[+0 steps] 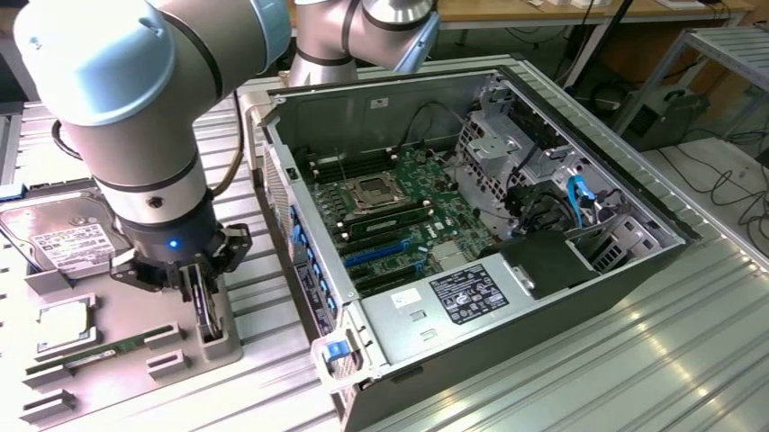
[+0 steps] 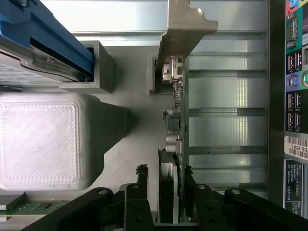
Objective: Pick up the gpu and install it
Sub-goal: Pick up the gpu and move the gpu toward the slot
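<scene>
Ribbed metal tabletop carries a grey parts tray [image 1: 204,353] beside the open computer case [image 1: 360,117]. At the tray's edge nearest the case, the gpu [image 2: 175,110] stands on edge in its slot. The gripper [image 2: 166,173] straddles it, narrowly open and clamping nothing yet. I judge this the pick-up grasp; closing calls for a square squeeze across the card.

The gripper [image 1: 190,274] covers part of the gpu [image 1: 212,317]. The arm [image 1: 132,117] hides one side of the hard drive [image 1: 54,238], whose label print is too small to read.
</scene>
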Motion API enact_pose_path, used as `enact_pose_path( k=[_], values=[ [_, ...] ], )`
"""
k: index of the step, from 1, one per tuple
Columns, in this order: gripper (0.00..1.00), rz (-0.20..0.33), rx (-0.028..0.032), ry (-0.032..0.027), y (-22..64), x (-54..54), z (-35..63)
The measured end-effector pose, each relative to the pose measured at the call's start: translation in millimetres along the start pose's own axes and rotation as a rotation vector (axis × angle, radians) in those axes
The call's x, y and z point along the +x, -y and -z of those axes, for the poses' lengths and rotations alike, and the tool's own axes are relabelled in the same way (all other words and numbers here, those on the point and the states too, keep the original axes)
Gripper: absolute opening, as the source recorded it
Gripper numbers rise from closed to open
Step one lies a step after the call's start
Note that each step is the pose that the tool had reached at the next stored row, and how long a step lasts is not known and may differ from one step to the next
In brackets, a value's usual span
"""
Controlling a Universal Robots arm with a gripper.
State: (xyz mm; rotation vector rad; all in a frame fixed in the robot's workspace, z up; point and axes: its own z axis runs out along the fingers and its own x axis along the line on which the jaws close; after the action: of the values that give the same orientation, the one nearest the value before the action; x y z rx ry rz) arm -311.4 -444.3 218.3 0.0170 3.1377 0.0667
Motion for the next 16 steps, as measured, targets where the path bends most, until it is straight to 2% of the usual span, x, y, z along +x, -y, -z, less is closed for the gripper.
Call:
enact_pose_path(
  k=[1,2,6,7,16],
  values=[
    [0.42,0.000,-0.0005,-0.0002,0.1,-0.3,0.0],
    [0.35,0.000,-0.0012,-0.0002,0.2,-0.7,-0.2],
    [0.34,0.000,-0.0015,-0.0006,0.2,-1.8,-0.6],
    [0.27,0.000,-0.0014,-0.0008,0.3,-2.0,-0.6],
    [0.27,0.000,-0.0015,-0.0006,0.3,-2.8,-1.1]
  ],
)
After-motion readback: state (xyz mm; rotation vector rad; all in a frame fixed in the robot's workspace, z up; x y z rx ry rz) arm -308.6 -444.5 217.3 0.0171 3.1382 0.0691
